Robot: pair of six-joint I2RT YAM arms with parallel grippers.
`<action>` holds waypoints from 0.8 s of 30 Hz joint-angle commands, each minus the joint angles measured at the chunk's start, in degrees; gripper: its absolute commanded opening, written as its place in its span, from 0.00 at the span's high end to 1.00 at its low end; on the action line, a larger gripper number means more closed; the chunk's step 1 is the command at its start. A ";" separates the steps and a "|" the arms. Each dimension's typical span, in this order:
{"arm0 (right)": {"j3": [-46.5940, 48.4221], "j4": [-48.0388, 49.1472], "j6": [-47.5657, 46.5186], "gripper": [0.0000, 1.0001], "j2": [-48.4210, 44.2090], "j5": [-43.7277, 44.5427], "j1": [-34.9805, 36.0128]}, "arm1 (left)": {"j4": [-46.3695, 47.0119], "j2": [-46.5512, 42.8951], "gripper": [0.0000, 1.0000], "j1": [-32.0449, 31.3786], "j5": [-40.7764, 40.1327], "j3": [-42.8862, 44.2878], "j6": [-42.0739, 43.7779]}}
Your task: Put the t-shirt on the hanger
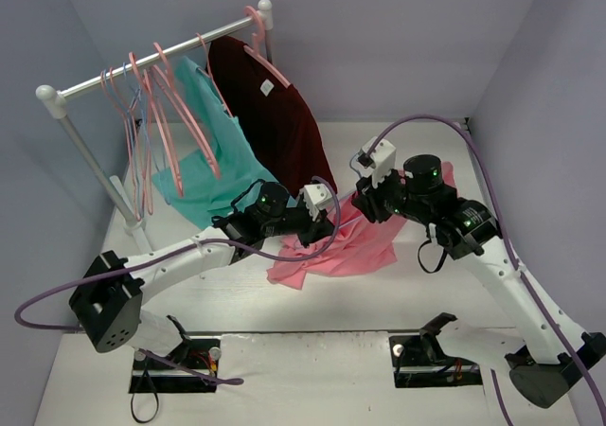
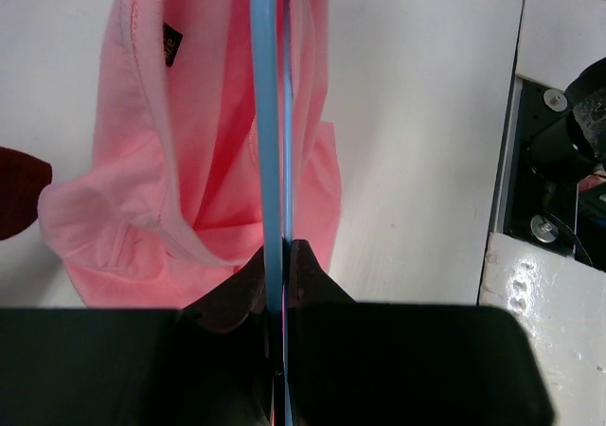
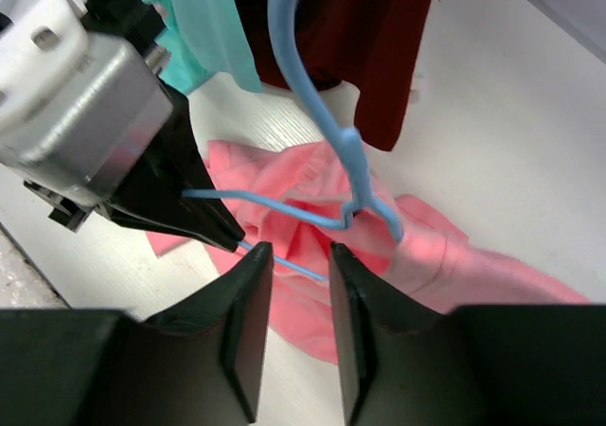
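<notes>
The left arm [image 1: 180, 256] and right arm [image 1: 497, 260] stretch inward, meeting above the crumpled salmon-pink cotton t-shirt [image 1: 355, 248] on the white table [image 1: 237, 298]. The left claw [image 2: 282, 256] pinches the thin light-blue hanger [image 2: 270, 114] over the t-shirt. The right claw [image 3: 292, 256] stands narrowly parted, the hanger's bar seemingly at its gap.

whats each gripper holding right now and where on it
The left gripper is shut on the blue hanger, pinching one of its thin bars out toward one end. The right gripper is open and grips nothing.
</notes>
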 commanded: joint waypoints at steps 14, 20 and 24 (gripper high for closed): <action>8.80 -7.43 -18.00 0.35 -7.26 17.34 0.23 | 13.12 -0.39 1.00 2.79 4.50 -0.26 1.31; 14.06 -10.91 -26.61 0.32 -1.02 16.82 -1.44 | 13.03 -1.54 1.00 3.14 5.93 -0.70 1.97; 17.29 -13.47 -31.65 0.32 3.82 11.63 -4.42 | 13.03 -2.63 1.00 3.39 7.09 -1.20 2.07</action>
